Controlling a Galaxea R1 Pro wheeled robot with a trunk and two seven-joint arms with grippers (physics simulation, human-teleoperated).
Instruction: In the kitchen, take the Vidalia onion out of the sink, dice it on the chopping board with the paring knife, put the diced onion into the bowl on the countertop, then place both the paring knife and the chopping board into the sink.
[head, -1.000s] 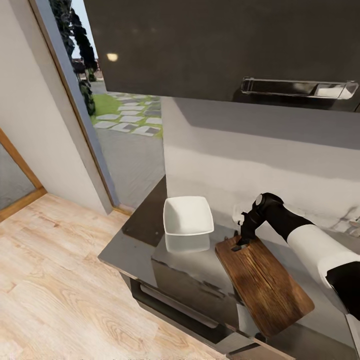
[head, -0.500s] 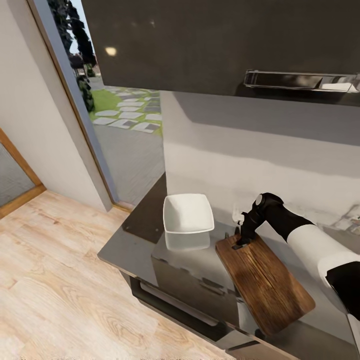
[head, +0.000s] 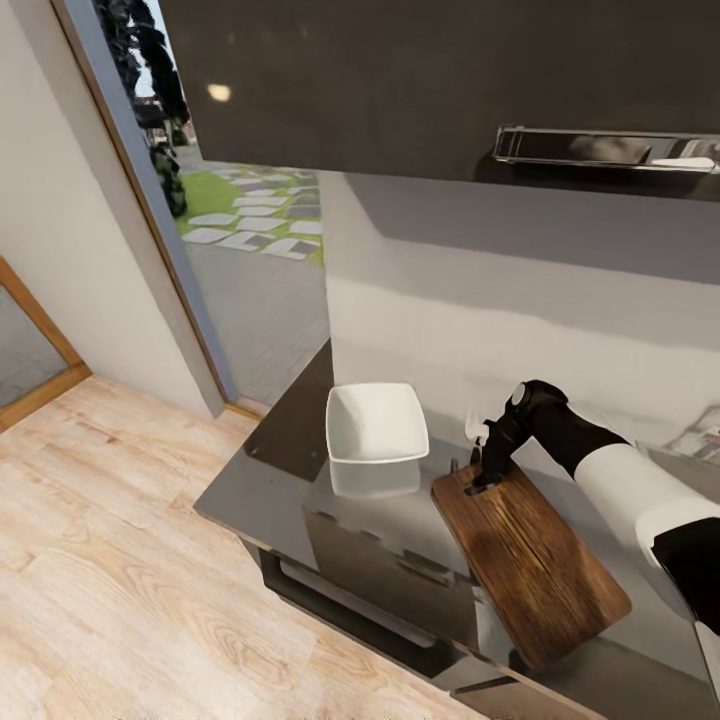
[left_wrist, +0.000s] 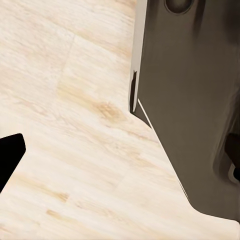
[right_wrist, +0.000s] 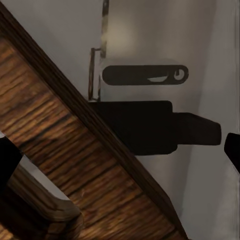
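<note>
My right gripper (head: 478, 485) is at the slotted end of the chopping board (head: 530, 565), on the countertop (head: 270, 480) beside the bowl (head: 375, 425); whether it grips, I cannot tell. I judge the board goes next to the sink: secure hold, then lift.

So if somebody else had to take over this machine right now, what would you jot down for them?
Right tool: down at the far end of the chopping board, by its handle slot; whether it is closed on the board is unclear.
Left tool: looking at wooden floor beside a dark cabinet; state unclear.
The board lies on the countertop, one end near the front edge. The white bowl sits beside it and looks empty.
Onion, knife and sink: unconfirmed from here.
Left: check whether dicing is done, then get knife and board into the sink.
</note>
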